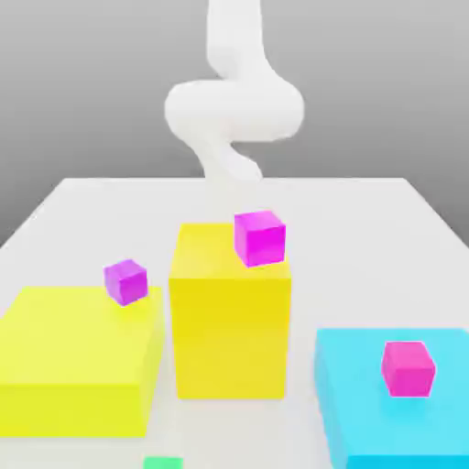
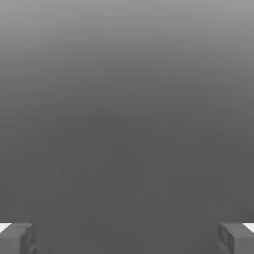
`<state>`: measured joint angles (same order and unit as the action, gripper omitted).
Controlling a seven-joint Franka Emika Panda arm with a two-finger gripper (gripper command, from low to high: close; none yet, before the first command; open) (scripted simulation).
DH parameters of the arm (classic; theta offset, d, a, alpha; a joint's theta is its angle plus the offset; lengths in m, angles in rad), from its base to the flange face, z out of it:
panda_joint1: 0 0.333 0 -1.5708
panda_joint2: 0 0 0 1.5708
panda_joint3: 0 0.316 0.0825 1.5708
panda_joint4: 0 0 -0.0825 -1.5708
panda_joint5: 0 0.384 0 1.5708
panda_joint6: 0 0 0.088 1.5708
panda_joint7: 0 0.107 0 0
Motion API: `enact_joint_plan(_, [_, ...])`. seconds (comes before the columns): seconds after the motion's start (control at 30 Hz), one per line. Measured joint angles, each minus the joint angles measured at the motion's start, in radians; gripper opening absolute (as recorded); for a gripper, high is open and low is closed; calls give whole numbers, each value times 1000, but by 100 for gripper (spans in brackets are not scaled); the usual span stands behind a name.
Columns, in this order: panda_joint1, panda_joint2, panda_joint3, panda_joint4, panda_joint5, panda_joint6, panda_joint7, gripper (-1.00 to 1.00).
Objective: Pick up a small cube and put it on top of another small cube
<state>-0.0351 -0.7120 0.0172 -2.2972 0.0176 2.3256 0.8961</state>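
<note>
Green small cube (image 1: 163,463) lies on the white bench (image 1: 385,229) at the exterior view's near edge, below the gap between two yellow blocks (image 1: 78,357). Gripper (image 2: 127,238) fingers (image 2: 17,238) stand spread wide apart, grasping nothing.

- The setting was a simulated tabletop test scene, not a real room: a plain pale table (image 1: 82,206) stood against a featureless grey gradient backdrop.
- Surfaces were rendered flat, without texture or wear.
- Objects were primitive blocks in saturated colours: a tall yellow block (image 1: 229,316), a low yellow block (image 1: 78,362), a cyan block (image 1: 366,403), each carrying a small magenta cube (image 1: 260,238).
- A smooth white robot arm (image 1: 234,105) stood at the table's far side.
</note>
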Motion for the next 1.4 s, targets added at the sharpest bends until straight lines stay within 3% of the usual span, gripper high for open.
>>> enact_joint_plan(0.3, [-119,319,72,10,29,93,376,0])
enact_joint_plan(0.57, [-185,600,107,19,-6,175,746,0])
enact_joint_plan(1.0, [-152,1056,15,34,-40,308,1331,0])
enact_joint_plan(1.13, [-143,1199,0,59,-38,401,1374,0])
enact_joint_plan(1.17, [-142,1235,-1,67,-38,428,1377,-100])
enact_joint_plan(1.4, [-142,1243,-2,69,-38,436,1378,-100])
